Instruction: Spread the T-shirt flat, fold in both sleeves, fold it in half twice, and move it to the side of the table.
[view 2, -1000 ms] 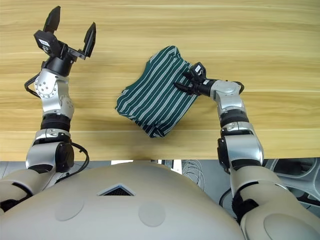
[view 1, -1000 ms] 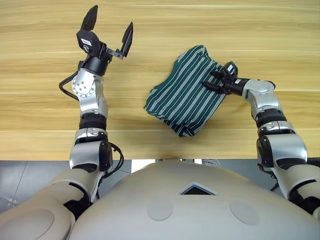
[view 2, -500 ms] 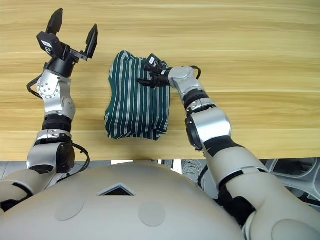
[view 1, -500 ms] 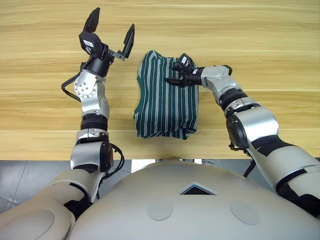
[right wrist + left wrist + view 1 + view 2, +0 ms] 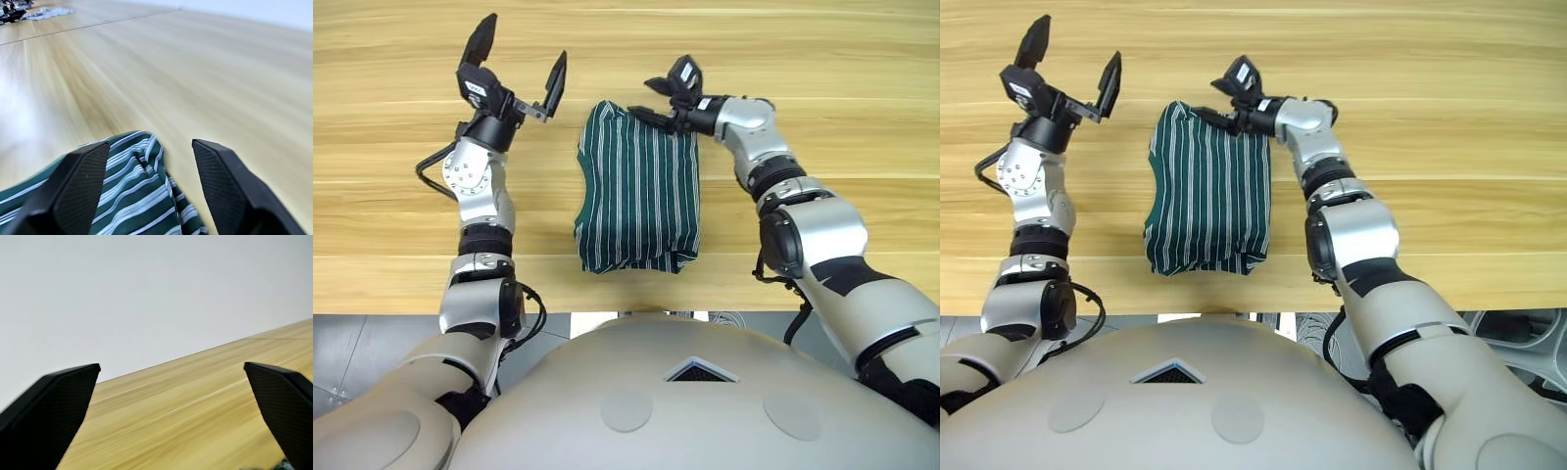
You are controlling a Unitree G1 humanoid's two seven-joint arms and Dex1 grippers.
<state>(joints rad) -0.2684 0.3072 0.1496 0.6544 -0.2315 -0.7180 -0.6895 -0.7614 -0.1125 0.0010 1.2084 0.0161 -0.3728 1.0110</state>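
Observation:
The green T-shirt (image 5: pixel 639 191) with white stripes lies folded into a compact rectangle on the wooden table (image 5: pixel 822 59), a little left of centre and close to the near edge. My right gripper (image 5: pixel 660 95) hovers open at the shirt's far right corner; in the right wrist view its fingers (image 5: pixel 80 186) straddle the striped cloth (image 5: pixel 132 196) without pinching it. My left gripper (image 5: pixel 522 54) is raised just left of the shirt's far edge, open with nothing in it, and the left wrist view looks between its spread fingers (image 5: pixel 49 406) over bare wood.
The table's near edge (image 5: pixel 607 311) runs just below the shirt. Wide bare wood stretches to the right and beyond the shirt. A small pale cloth-like item (image 5: pixel 46 13) lies far off on the table in the right wrist view.
The right gripper dragged the shirt leftward and turned it square to the table edge, then lifted off its far corner. The left arm shifted only slightly.

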